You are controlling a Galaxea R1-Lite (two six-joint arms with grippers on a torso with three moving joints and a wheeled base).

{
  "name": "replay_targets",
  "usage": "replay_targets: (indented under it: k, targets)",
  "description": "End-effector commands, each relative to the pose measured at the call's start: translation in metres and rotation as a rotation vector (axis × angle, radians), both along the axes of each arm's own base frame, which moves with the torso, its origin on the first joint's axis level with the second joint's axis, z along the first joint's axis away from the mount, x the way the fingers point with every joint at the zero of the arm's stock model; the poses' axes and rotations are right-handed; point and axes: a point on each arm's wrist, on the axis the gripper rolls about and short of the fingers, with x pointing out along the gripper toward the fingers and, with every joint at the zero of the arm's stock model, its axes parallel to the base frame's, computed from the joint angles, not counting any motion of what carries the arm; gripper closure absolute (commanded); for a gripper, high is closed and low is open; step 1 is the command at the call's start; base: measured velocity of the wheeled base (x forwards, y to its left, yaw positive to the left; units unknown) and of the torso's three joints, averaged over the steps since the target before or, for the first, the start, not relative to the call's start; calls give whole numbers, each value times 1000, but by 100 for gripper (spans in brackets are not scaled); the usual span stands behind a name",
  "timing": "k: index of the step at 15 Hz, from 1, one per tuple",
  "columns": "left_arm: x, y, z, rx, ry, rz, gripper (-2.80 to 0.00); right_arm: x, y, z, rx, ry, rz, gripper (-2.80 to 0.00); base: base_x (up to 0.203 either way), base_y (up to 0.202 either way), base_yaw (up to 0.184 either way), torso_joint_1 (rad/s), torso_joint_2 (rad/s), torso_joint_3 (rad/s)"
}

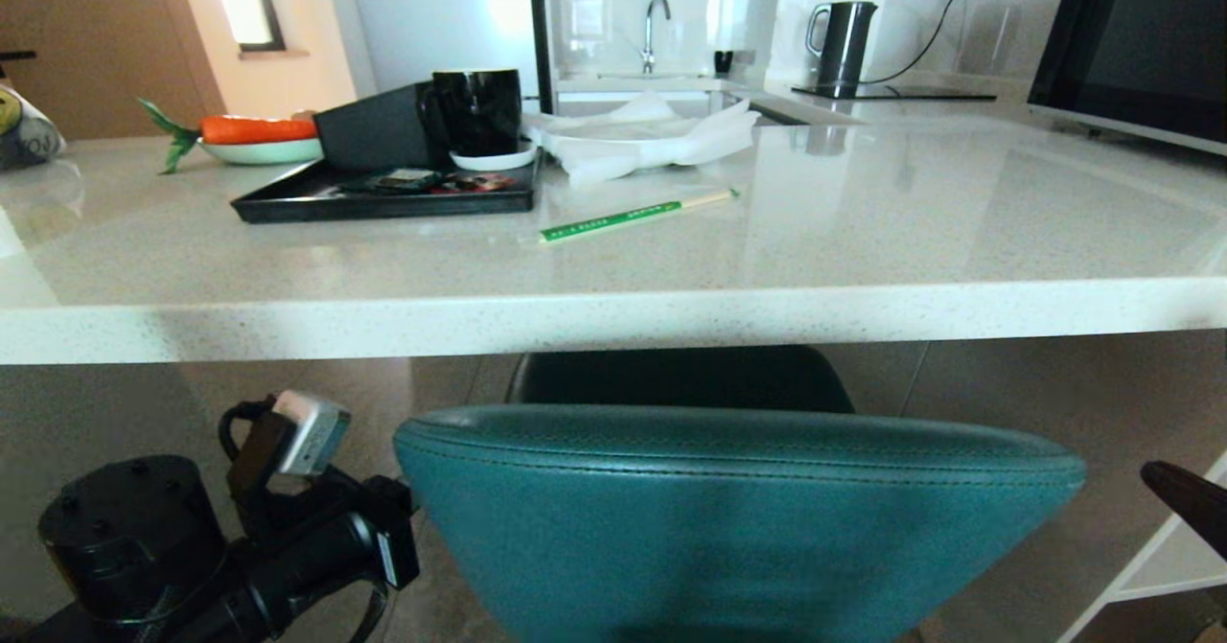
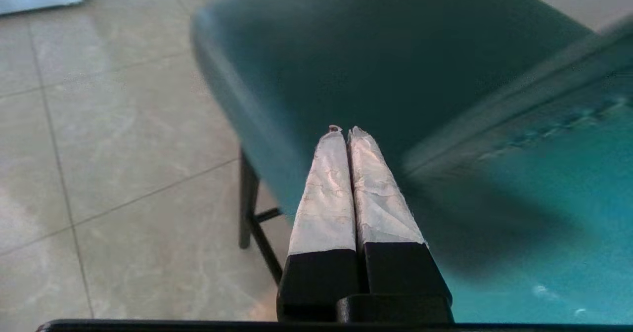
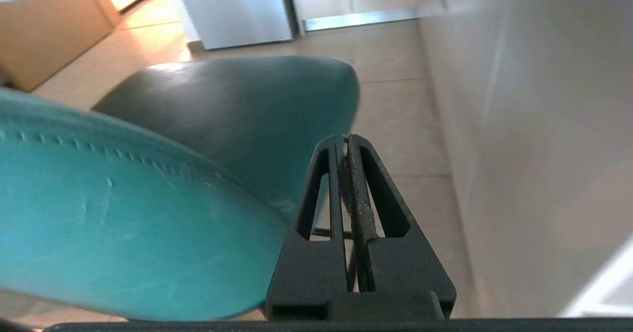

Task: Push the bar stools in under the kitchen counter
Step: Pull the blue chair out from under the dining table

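Closing on the rounded teal padded stool back (image 1: 738, 518) to push it under the thick white speckled stone counter (image 1: 613, 322).

My left gripper (image 2: 345, 130) and right gripper (image 3: 346, 139) flank the back, fingers pressed together, holding nothing. I'd press evenly, low and square, so the thin legs slide straight over the glossy beige tile floor (image 2: 99, 149); the seat already sits partly beneath.

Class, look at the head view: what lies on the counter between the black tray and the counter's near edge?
Nothing: in the head view the counter is bare between the tray and its near edge; the chopsticks lie further right.
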Motion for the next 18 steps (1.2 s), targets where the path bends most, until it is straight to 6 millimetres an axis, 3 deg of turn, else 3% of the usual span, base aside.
replay_targets:
  k: [1, 4, 10, 13, 18]
  targets:
    - [1, -10, 2, -4, -17, -17, 0, 12, 2, -2, 0, 30, 19, 0, 0, 0, 0, 0, 0, 0]
    - [-3, -16, 8, -16, -47, -23, 0, 27, 8, -1, 1, 15, 65, 0, 0, 0, 0, 0, 0, 0]
    - [-7, -20, 7, -12, -40, -41, 0, 31, 26, -3, 5, 19, 210, 0, 0, 0, 0, 0, 0, 0]
    - [-12, -24, 7, -11, -39, -61, 0, 32, 33, -12, 35, 78, 262, 0, 0, 0, 0, 0, 0, 0]
    - [-12, -24, 6, -7, -38, -37, 0, 52, 35, -37, 11, 129, 224, 0, 0, 0, 0, 0, 0, 0]
